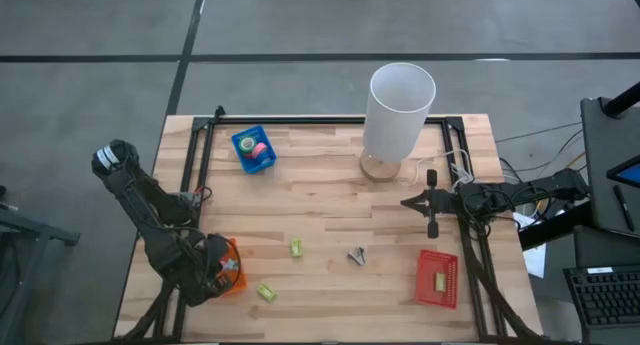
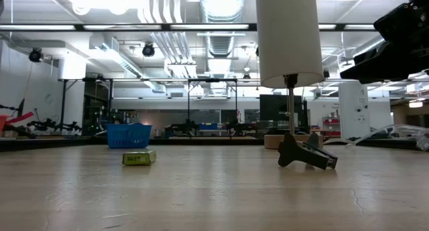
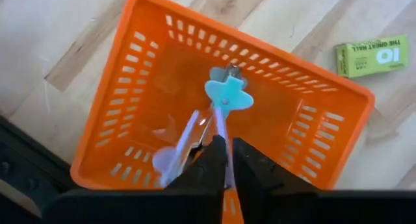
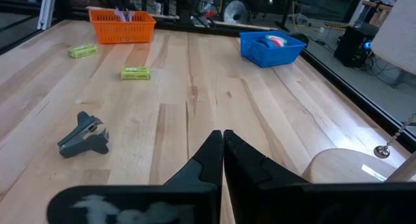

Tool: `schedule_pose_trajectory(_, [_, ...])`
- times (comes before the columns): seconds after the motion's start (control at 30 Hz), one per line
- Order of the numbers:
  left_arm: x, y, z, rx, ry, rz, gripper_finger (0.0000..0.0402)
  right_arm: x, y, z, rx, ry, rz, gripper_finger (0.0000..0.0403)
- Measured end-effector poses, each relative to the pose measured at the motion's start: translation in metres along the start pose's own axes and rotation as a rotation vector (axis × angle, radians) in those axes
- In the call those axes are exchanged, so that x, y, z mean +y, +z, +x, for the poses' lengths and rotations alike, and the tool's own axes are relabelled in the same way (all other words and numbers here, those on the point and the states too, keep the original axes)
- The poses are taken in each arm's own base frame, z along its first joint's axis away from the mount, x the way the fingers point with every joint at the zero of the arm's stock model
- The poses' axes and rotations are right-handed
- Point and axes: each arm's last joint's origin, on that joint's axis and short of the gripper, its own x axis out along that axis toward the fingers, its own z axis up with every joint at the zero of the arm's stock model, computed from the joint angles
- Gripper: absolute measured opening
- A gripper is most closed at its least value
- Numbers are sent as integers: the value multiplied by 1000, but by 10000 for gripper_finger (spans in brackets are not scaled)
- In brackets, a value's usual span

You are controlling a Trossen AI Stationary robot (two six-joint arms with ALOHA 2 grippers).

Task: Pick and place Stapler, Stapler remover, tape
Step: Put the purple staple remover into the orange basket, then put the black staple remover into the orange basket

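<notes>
My left gripper (image 3: 224, 152) hangs over the orange basket (image 1: 231, 266) at the table's near left and is shut on a slim lilac stapler. That tool reaches down inside the basket (image 3: 136, 87). The dark claw staple remover (image 1: 357, 255) sits on the wood near the middle, also seen as staple remover (image 4: 84, 138) from the right wrist. Tape rolls (image 1: 255, 145), pink and green, lie in the blue basket (image 1: 243, 157) at the far left. My right gripper (image 1: 432, 213) waits shut at the right, above the table. My left gripper pinches the stapler between the two fingers, which come from above and point down. The tool hangs below them, inside the basket. Whether it touches the basket floor I cannot tell.
A tall white lamp (image 1: 400, 110) stands at the far middle-right, its pull chain (image 4: 393, 138) near my right gripper. A red basket (image 1: 448, 290) at the near right holds a yellow-green block. Two more blocks (image 1: 296, 247) (image 1: 266, 292) lie on the wood. Black rails frame the table.
</notes>
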Motion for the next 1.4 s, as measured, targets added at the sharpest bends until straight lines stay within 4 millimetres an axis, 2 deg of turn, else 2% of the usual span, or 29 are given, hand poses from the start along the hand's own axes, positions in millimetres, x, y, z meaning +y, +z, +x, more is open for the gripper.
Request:
schedule_pose_trajectory(0.27, [3, 1, 0, -36, 30, -23, 95, 0, 0, 0, 0, 0, 0, 9])
schedule_pose_trajectory(0.43, [5, 2, -1, -43, 38, 29, 130, 0, 0, 0, 0, 0, 0, 8])
schedule_pose_trajectory(0.77, [-1, 11, -23, -240, -59, 140, 135, 0, 0, 0, 0, 0, 0, 9])
schedule_pose_trajectory(0.83, [-3, 14, -28, -333, -79, 186, 136, 0, 0, 0, 0, 0, 0, 9])
schedule_pose_trajectory(1.0, [-16, 21, -35, -696, -148, 272, 136, 0, 0, 0, 0, 0, 0, 8])
schedule_pose_trajectory(1.23, [-41, 26, -40, -1139, -115, 312, 136, 0, 0, 0, 0, 0, 0, 9])
schedule_pose_trajectory(1.4, [-59, 36, -36, -1247, -21, 335, 136, 0, 0, 0, 0, 0, 0, 9])
